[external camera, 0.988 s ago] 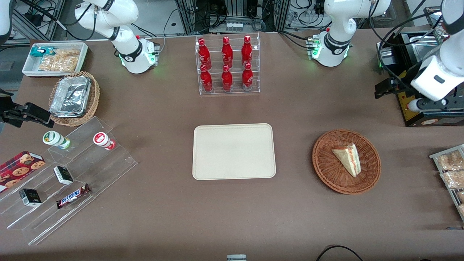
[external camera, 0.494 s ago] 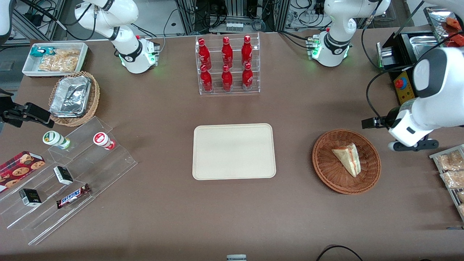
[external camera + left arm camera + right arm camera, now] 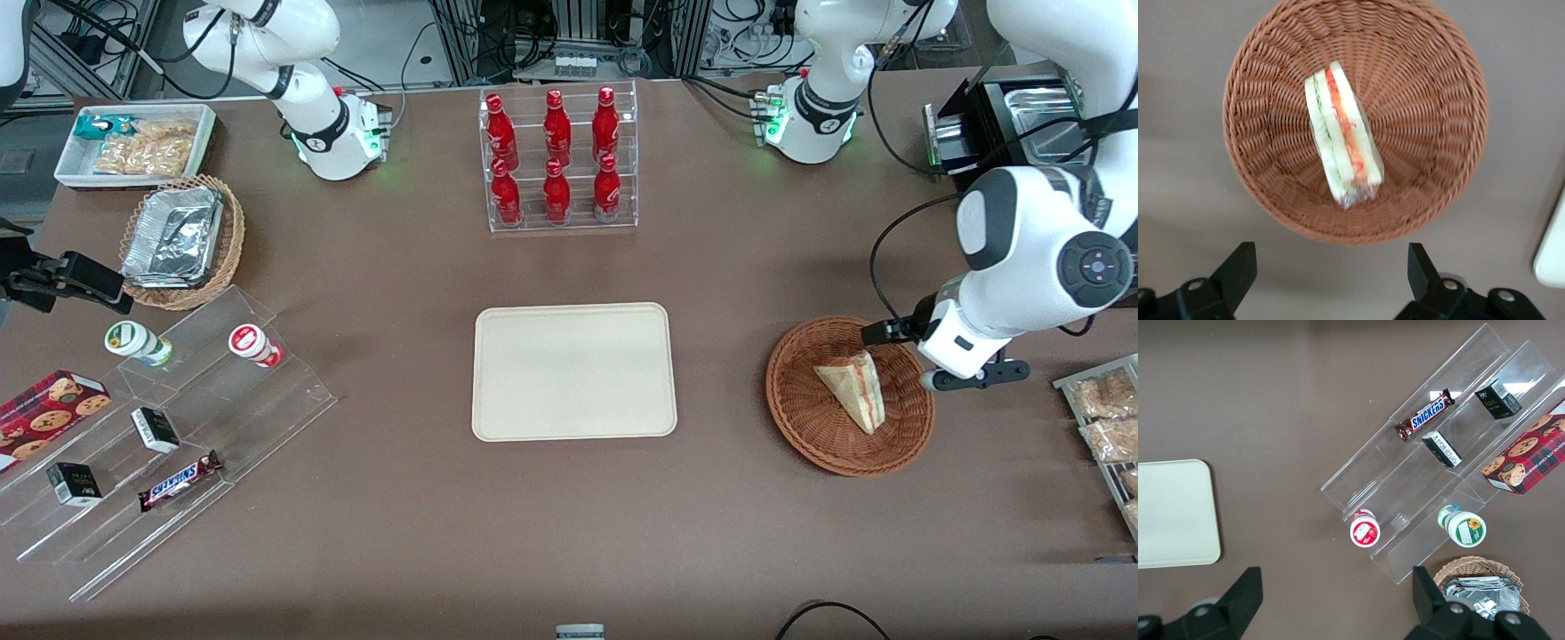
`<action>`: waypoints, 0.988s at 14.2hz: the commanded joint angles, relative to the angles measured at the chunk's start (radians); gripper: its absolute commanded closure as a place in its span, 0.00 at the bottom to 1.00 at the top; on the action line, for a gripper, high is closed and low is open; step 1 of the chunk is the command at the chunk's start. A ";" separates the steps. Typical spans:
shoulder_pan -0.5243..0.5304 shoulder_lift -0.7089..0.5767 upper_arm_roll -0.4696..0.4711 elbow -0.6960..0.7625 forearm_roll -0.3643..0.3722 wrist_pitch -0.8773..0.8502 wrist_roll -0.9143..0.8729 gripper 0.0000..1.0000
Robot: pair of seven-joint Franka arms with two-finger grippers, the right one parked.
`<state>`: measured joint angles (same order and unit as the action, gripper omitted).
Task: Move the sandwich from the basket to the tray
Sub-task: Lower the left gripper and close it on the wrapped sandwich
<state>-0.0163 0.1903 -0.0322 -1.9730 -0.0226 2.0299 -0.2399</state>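
The sandwich (image 3: 853,388) lies in the basket (image 3: 800,418), w/ its pale bread side up in the front view. In the left wrist view the sandwich (image 3: 1341,133) shows its edge: white bread, green and red filling layers, and a clear wrap that bunches at one end. The basket (image 3: 1431,87) is almost whole in this view; only a small part of its rim is beyond the frame border.

The end effector (image 3: 942,356) hangs above the basket rim, at the side toward the working arm's end of the worktop (image 3: 729,533). It is not touching the sandwich. In the front view it sticks out past the white arm, so the fingers can be seen there. In the left wrist view the two dark fingers (image 3: 1238,270) stand wide apart, nothing between them, and their bases are cut off by the frame.

The tray (image 3: 573,372) sits well apart from the basket, toward the parked arm's end, and nothing lies on it. In the left wrist view only a pale corner of the tray (image 3: 1553,257) is visible, the rest is cut off.
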 commanded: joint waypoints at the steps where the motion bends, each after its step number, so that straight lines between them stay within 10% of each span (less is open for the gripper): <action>1: -0.004 0.026 -0.008 -0.029 0.009 0.070 -0.151 0.00; 14: -0.011 0.165 -0.006 -0.096 0.004 0.340 -0.404 0.03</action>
<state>-0.0244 0.3519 -0.0412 -2.0555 -0.0228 2.3491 -0.6037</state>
